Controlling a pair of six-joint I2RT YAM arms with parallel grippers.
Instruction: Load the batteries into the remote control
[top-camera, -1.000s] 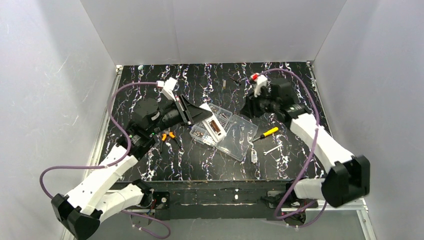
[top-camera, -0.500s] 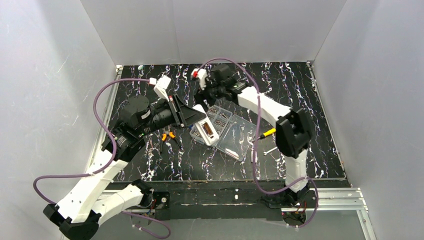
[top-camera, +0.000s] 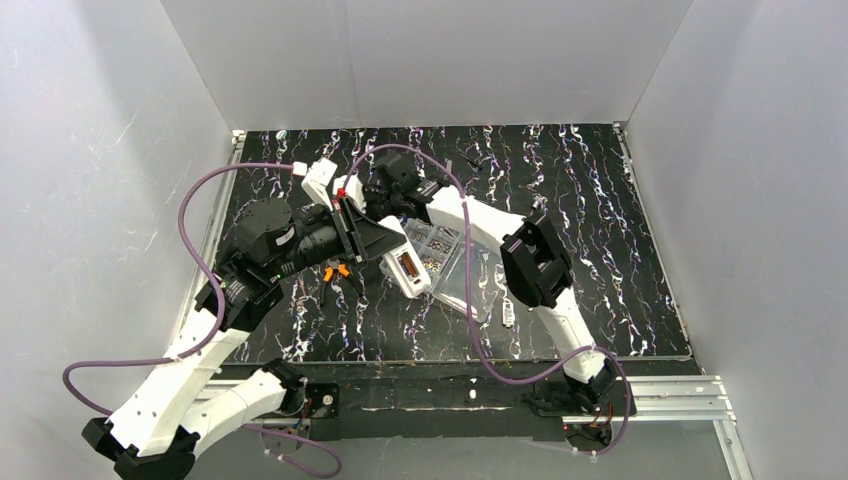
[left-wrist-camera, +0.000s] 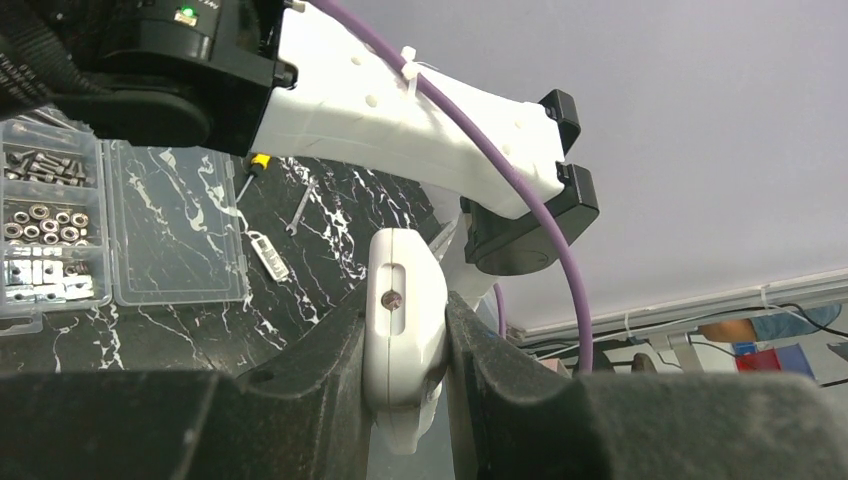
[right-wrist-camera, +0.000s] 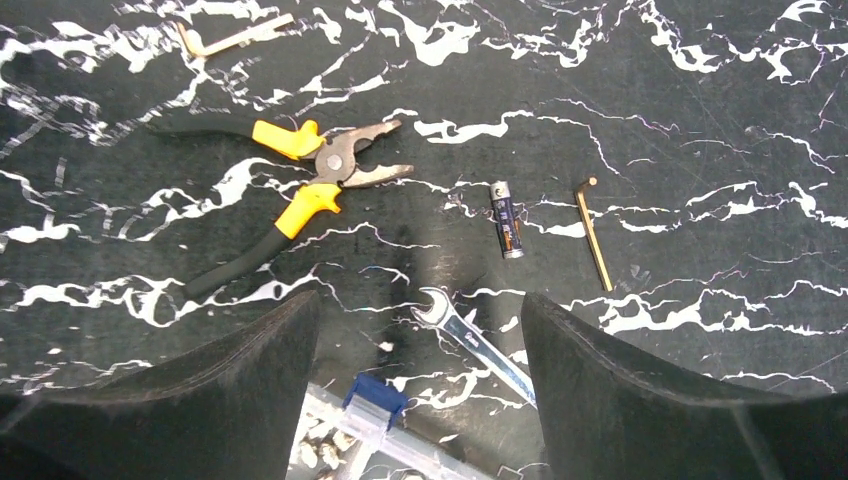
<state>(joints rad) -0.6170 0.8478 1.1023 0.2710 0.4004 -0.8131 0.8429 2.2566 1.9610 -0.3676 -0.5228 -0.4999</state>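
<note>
Black marbled table (top-camera: 580, 200) under white walls, and the remote control (left-wrist-camera: 400, 260) is up off it, clamped tight in the left pincer (left-wrist-camera: 405, 310), mid-frame in the overhead view above the clear organiser box (top-camera: 445, 250). Now the right pincer (right-wrist-camera: 420, 345) hangs with jaws wide apart over a loose battery (right-wrist-camera: 507, 219), right of the pliers (right-wrist-camera: 300, 190). Battery pick-up, I'd say: it must descend, straddle that cell and close.

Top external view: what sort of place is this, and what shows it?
Probably a robot test cell: black marbled table walled by white panels, with pliers and a clear parts box on it.
</note>
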